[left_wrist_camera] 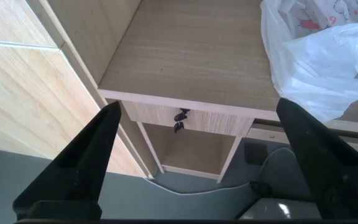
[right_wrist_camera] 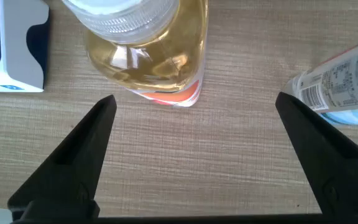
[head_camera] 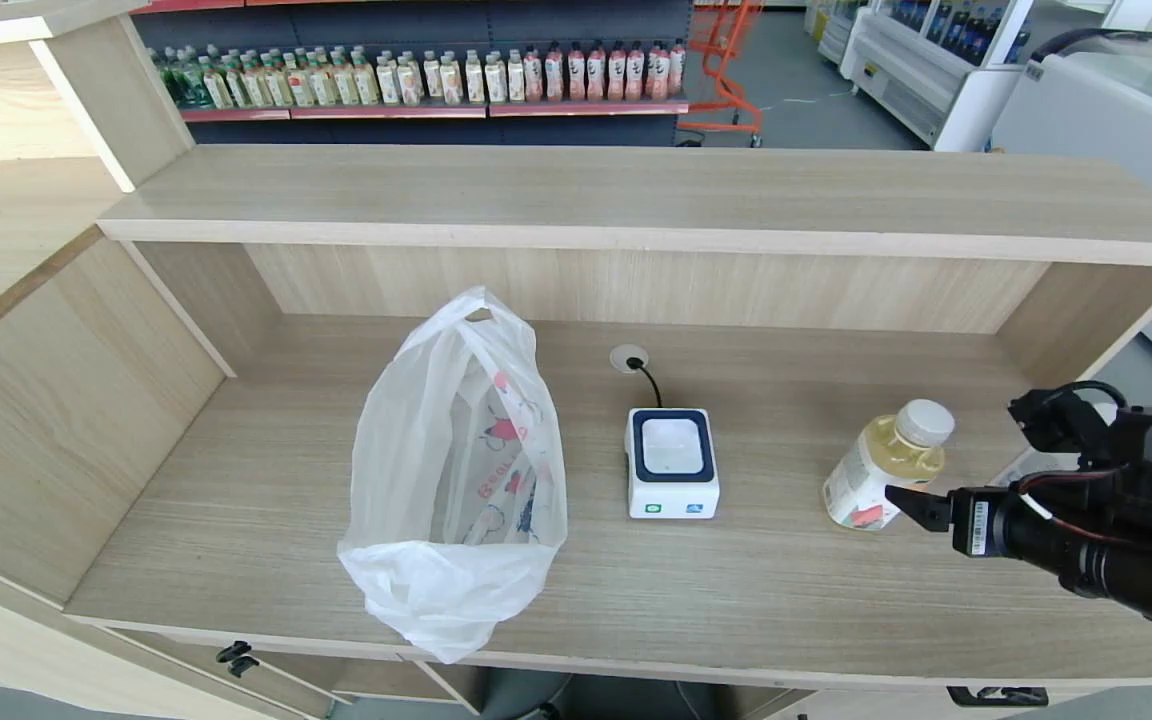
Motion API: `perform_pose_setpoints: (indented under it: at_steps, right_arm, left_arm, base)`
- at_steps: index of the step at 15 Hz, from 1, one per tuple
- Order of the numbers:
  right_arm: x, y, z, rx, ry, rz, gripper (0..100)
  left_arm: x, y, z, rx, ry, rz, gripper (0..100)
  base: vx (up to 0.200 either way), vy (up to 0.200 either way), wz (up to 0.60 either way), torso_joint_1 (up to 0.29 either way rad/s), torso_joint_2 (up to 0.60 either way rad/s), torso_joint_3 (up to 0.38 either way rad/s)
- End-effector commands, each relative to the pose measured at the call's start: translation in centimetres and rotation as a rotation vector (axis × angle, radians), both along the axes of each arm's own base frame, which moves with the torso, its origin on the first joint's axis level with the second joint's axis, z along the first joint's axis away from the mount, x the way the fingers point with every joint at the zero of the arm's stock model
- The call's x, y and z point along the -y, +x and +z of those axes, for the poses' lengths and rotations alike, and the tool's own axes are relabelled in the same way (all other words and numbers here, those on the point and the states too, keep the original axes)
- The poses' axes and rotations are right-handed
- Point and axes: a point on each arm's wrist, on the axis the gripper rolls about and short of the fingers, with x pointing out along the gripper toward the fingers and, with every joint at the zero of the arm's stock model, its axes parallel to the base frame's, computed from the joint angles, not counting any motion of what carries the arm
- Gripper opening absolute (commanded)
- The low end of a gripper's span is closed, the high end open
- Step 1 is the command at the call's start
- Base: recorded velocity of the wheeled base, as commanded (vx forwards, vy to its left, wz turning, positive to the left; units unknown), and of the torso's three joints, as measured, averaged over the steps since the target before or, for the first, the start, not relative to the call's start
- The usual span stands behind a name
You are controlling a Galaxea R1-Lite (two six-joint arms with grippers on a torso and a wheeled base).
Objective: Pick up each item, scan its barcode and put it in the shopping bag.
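- At right in the head view, the bottle (head_camera: 886,465) is seen on the worktop (head_camera: 736,580), its label print unreadable.
- Just before it, the right hand (right_wrist_camera: 194,99) is spread wide.
- Likewise the left hand (left_wrist_camera: 197,106) is spread wide; the shopping bag (head_camera: 456,470) is stood left of centre.

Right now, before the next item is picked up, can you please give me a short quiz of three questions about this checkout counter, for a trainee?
1. True or false: the bottle is between the bag and the scanner.
2. The right tool is: A open, close to the bottle; B shut on the bottle; C inside the bag.
3. What colour is the cap of the bottle?
Key: 1 false, the scanner is between the bag and the bottle. 2 A. 3 white.
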Motion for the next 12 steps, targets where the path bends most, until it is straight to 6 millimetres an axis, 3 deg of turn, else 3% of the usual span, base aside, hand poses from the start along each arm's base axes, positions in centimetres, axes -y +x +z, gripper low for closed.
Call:
perform_pose_setpoints:
  at_steps: [1, 12]
  right_arm:
    - [-0.7, 1.1, -2.6, -0.074, -0.002, 0.022, 100]
    - [-3.8, 4.7, -4.0, 0.079, 0.046, 0.098, 100]
  left_arm:
    - [0.0, 0.0, 0.0, 0.0, -0.001, 0.001, 100]
    - [0.0, 0.0, 0.0, 0.0, -0.001, 0.001, 100]
  base:
    - [0.0, 0.0, 0.0, 0.0, 0.0, 0.0]
    - [0.0, 0.0, 0.0, 0.0, 0.0, 0.0]
